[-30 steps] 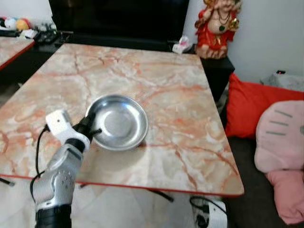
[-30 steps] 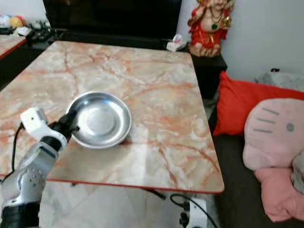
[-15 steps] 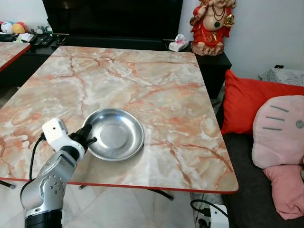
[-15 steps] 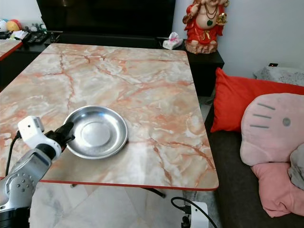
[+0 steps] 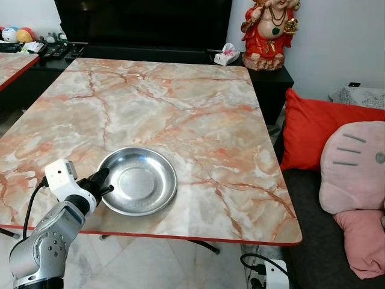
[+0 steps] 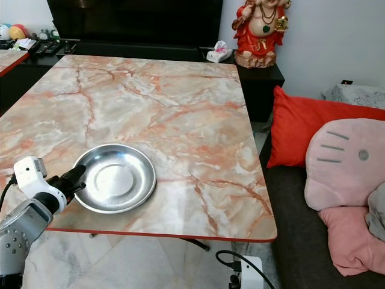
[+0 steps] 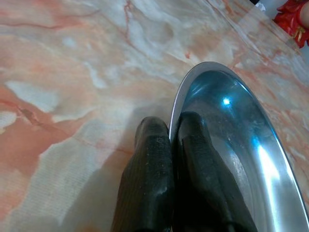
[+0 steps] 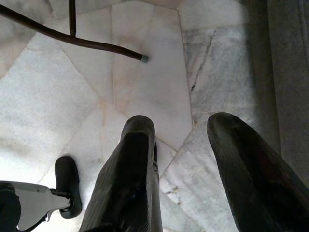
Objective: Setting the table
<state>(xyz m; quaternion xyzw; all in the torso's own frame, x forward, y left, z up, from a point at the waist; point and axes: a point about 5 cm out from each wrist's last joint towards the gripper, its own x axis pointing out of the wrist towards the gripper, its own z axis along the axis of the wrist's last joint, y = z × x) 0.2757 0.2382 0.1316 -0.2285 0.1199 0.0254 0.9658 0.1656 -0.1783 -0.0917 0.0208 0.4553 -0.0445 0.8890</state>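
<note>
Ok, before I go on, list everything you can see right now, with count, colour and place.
Round steel plate: one, silver, near front left of the table.
Marble-patterned table: one, cream with orange veins and red edge, centre.
Second table: one, same pattern, far left.
Figurine: one, red and gold, on the black cabinet behind the table.
Tissue pack: one, white, beside the figurine.
Cushions: red, pale pink with a face, pink, on the right.
Left gripper: black fingers shut on the plate's rim.
Right gripper: black, open, above the tiled floor.
</note>
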